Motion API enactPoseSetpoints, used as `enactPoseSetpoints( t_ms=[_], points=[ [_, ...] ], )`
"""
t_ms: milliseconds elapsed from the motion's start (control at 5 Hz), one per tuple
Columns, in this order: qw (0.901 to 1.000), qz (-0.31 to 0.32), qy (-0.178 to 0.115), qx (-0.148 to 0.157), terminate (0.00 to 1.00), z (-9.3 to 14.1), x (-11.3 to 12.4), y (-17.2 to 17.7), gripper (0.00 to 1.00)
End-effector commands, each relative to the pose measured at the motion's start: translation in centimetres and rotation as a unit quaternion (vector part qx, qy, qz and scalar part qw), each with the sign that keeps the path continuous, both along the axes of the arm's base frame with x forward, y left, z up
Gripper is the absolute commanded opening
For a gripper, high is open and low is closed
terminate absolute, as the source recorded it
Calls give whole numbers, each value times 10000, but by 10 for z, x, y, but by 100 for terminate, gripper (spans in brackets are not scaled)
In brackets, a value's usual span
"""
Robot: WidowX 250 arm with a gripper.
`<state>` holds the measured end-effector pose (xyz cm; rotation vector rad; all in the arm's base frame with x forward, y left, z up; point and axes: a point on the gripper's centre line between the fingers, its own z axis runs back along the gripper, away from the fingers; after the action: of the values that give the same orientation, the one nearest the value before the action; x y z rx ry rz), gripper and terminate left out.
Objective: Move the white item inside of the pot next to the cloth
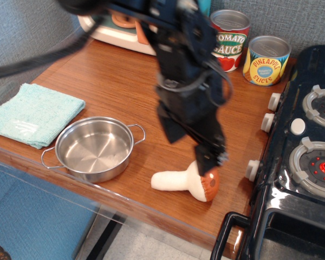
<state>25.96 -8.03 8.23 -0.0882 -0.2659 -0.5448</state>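
Note:
The white item, a plush mushroom (173,180) with a cream stem and reddish-brown cap, lies on its side near the table's front edge, right of the pot. The empty steel pot (93,147) stands next to the teal cloth (35,112) at the left. My black gripper (208,161) points down just above the mushroom's cap and covers the cap's top. Motion blur and the arm's own bulk hide how the jaws stand. Nothing shows in them.
A toy microwave (116,30) stands at the back, with a tomato sauce can (233,40) and a pineapple can (266,59) to its right. A black toy stove (303,146) fills the right side. The table's front edge runs just below the mushroom.

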Motion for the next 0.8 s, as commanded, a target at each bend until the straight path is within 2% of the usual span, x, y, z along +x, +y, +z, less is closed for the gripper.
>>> enactPoseSetpoints(
  t_ms=[0,200,400,600],
  points=[
    [9997,-55,238,68,0,-31,20,-21,100],
    [9975,-50,613,347,0,-52,21,-26,100],
    [9976,-356,565,169,0,-53,21,-26,0],
    [9983,-454,370,75,0,-30,24,-20,0]
  ],
)
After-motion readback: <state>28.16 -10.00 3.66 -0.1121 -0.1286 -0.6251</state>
